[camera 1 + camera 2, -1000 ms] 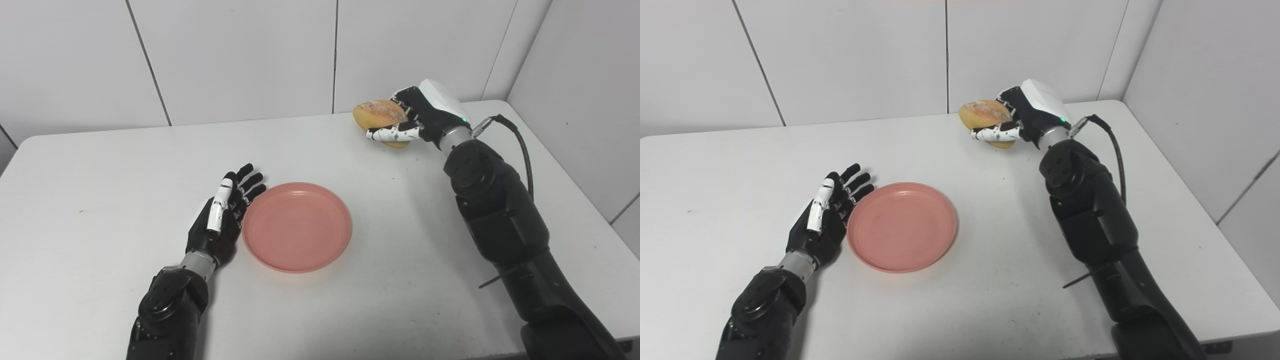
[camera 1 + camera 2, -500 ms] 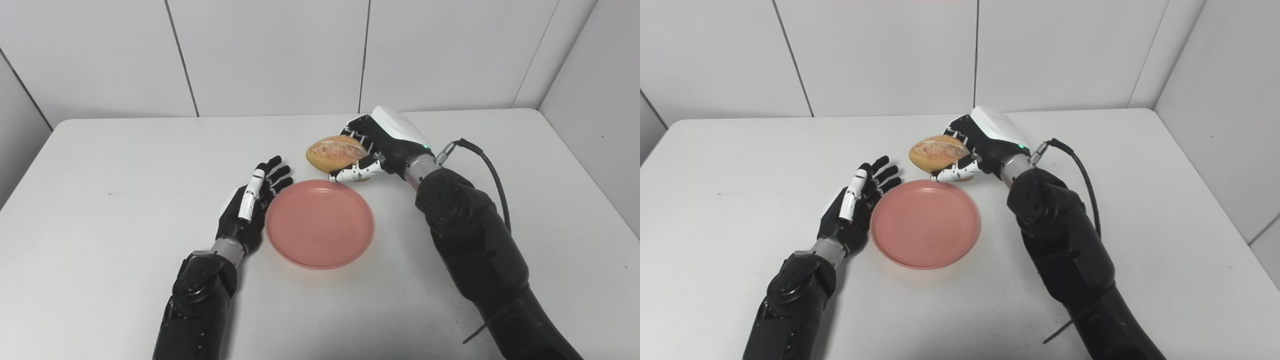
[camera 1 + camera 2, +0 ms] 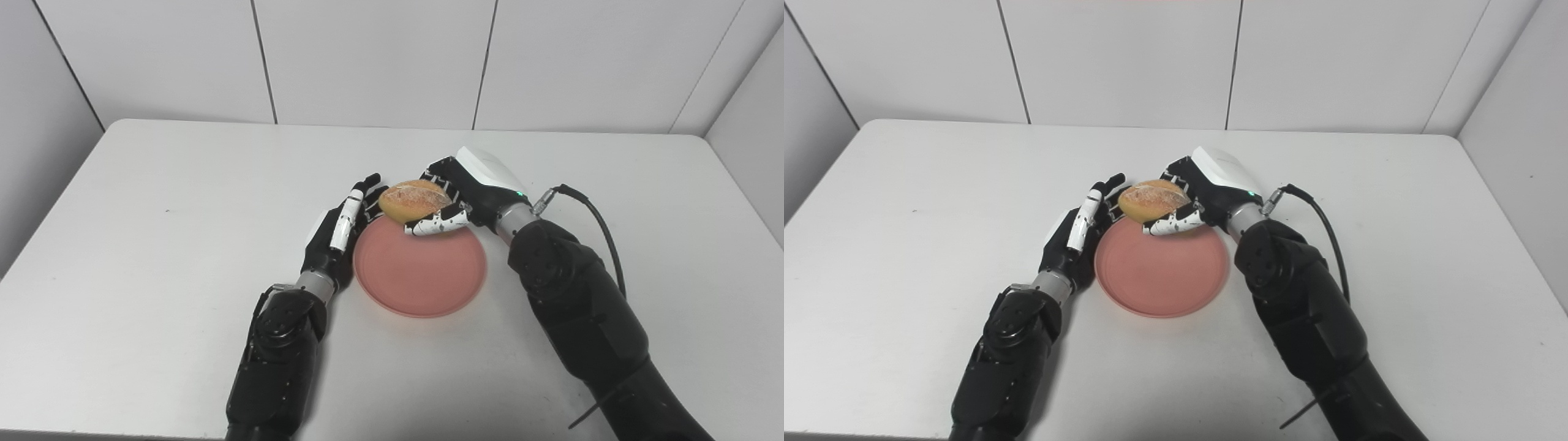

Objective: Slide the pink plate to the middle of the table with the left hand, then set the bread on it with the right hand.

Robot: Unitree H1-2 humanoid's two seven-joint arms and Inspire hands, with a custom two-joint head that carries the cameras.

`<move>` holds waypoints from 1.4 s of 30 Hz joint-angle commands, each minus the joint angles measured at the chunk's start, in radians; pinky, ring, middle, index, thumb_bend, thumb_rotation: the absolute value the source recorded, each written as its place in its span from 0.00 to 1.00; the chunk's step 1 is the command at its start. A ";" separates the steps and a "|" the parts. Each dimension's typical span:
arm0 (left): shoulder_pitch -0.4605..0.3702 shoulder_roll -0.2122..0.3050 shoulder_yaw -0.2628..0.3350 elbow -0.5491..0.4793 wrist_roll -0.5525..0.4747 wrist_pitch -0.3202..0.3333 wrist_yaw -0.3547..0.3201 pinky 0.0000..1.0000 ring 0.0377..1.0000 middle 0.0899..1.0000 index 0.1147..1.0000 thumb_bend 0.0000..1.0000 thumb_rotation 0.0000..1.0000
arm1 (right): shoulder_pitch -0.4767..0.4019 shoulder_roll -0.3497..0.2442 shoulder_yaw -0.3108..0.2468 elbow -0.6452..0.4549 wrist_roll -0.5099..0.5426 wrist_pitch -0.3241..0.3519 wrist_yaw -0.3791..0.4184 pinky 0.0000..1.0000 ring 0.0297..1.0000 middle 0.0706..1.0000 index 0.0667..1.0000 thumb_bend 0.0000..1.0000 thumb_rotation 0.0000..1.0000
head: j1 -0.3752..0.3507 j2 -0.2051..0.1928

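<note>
Black arms (image 3: 588,318), black-and-white robot hand (image 3: 465,193), black cable (image 3: 603,223)

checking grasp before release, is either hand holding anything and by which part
The right hand holds the bread by its right end. The left hand, open, holds nothing beside the pink plate.

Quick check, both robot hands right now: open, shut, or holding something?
Left robot hand: open, fingers spread beside the pink plate, holding nothing.
Right robot hand: shut on the bread, above the plate's far edge.
</note>
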 commanded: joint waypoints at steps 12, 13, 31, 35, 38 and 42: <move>0.003 -0.013 -0.007 -0.005 0.015 0.022 0.018 0.90 0.89 0.89 0.88 0.36 1.00 | 0.009 0.007 0.060 0.011 -0.014 -0.028 -0.023 0.35 0.40 0.44 0.49 0.42 0.19 | 0.003 0.021; 0.003 -0.013 -0.007 -0.006 0.015 0.023 0.019 0.90 0.89 0.89 0.88 0.36 1.00 | 0.011 0.005 0.065 0.011 -0.018 -0.027 -0.023 0.34 0.40 0.45 0.51 0.42 0.18 | 0.003 0.022; 0.002 -0.011 -0.003 -0.007 0.007 0.028 0.018 0.90 0.89 0.89 0.88 0.37 1.00 | 0.034 -0.023 0.126 0.015 -0.102 -0.011 -0.007 0.38 0.45 0.51 0.60 0.45 0.18 | -0.002 0.028; 0.003 -0.013 -0.002 -0.010 0.006 0.031 0.019 0.89 0.89 0.88 0.87 0.37 1.00 | 0.038 -0.032 0.137 -0.002 -0.130 -0.017 -0.005 0.33 0.40 0.45 0.56 0.53 0.19 | -0.003 0.028; 0.003 -0.011 -0.004 -0.012 0.005 0.034 0.015 0.89 0.89 0.89 0.88 0.37 1.00 | 0.041 -0.031 0.137 -0.019 -0.142 -0.008 0.006 0.39 0.45 0.50 0.56 0.61 0.26 | -0.003 0.028; 0.003 -0.009 -0.006 -0.014 0.007 0.037 0.014 0.89 0.89 0.89 0.88 0.37 1.00 | 0.047 -0.029 0.131 -0.035 -0.149 -0.003 0.016 0.51 0.59 0.63 0.64 0.69 0.38 | -0.006 0.028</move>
